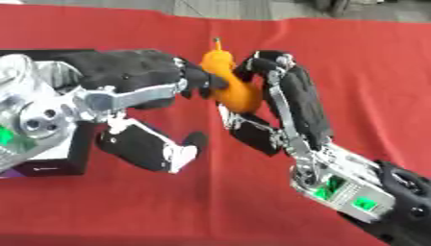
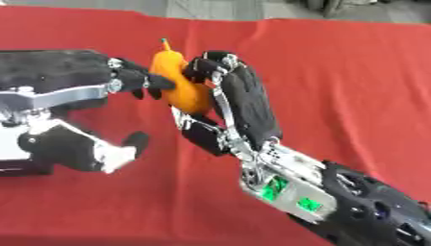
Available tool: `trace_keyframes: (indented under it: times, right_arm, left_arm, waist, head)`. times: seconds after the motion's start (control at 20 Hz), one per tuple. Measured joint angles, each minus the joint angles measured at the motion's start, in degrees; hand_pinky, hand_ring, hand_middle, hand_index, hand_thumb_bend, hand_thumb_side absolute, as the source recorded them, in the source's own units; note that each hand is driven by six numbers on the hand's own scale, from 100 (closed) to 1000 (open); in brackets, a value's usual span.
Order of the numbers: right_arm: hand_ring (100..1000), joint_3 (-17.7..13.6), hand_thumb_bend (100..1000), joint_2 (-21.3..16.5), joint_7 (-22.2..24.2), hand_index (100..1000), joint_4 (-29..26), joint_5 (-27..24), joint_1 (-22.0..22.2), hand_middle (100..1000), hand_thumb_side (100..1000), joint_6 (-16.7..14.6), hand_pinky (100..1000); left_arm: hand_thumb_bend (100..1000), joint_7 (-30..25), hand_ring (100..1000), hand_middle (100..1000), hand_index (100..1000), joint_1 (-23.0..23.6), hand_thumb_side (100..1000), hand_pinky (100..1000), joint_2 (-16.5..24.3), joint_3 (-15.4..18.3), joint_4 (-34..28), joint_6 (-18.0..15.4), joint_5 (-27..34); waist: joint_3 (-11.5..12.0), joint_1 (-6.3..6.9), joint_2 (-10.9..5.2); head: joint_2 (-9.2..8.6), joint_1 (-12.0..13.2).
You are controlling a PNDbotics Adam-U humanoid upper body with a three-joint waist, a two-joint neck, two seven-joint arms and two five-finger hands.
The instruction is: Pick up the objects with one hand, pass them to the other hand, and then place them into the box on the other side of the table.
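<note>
Red cloth (image 1: 353,62) covers the desk nearly edge to edge, w/ faint creases and no pattern. Beyond the desk's far edge a strip of grey floor (image 2: 227,8) shows, plus something dark at the far right corner, too cut off to make out. Along the near edge only red cloth shows in the left eye view.

Orange pear-shaped object (image 1: 232,81), narrow neck and small stem up, is held above the cloth, roughly mid-desk and toward the far edge, between both hands. It tilts a bit, stem leaning to the left.

Right hand (image 1: 290,103) comes in from the near right corner, forearm w/ silver housing and green lights. Its fingers are curled round the orange object from the right side: upper fingers wrap near the neck, thumb sits below the bulb. Grasping it.

Left hand (image 1: 134,77) comes in from the left edge. Its black fingertips (image 2: 151,84) touch the object's left side, about at the waist. Those fingers reach out fairly straight rather than wrapped; the thumb (image 1: 160,149) hangs lower, apart from the object, pointing toward the right hand. So the left is relaxed, touching but not closed on it.

Dark box (image 1: 50,166) lies at the left edge of the desk, mostly hidden under the left wrist; only a dark side w/ a pale base strip shows.
</note>
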Motion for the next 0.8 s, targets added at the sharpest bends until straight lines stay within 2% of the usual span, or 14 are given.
trace_keyframes:
  times: [0.35, 0.55, 0.8]
  right_arm:
    - [584, 0.37, 100, 0.38, -0.25, 482, 0.14, -0.12, -0.24, 363, 100, -0.25, 279]
    - [584, 0.75, 100, 0.39, -0.20, 481, 0.14, 1.11, 0.23, 362, 100, -0.20, 266]
    - [583, 0.83, 100, 0.40, 0.33, 480, 0.14, 1.56, 0.24, 361, 100, 0.33, 256]
  left_arm:
    - [100, 6.64, 777, 770, 969, -0.01, 347, 897, -1.00, -1.17, 0.00, 5.41, 0.20]
    - [100, 10.56, 760, 750, 954, 0.46, 319, 882, -0.93, -1.46, 0.00, 5.72, 1.29]
    - [100, 14.21, 746, 736, 947, 2.11, 295, 869, 0.63, -1.29, -0.01, 4.51, 3.56]
  waist:
    - [0.12, 0.13, 0.00]
    - [0.16, 0.15, 0.01]
    - [0.20, 0.17, 0.04]
  head:
    - [0.00, 0.28]
    - [0.00, 0.24]
    - [0.00, -0.15]
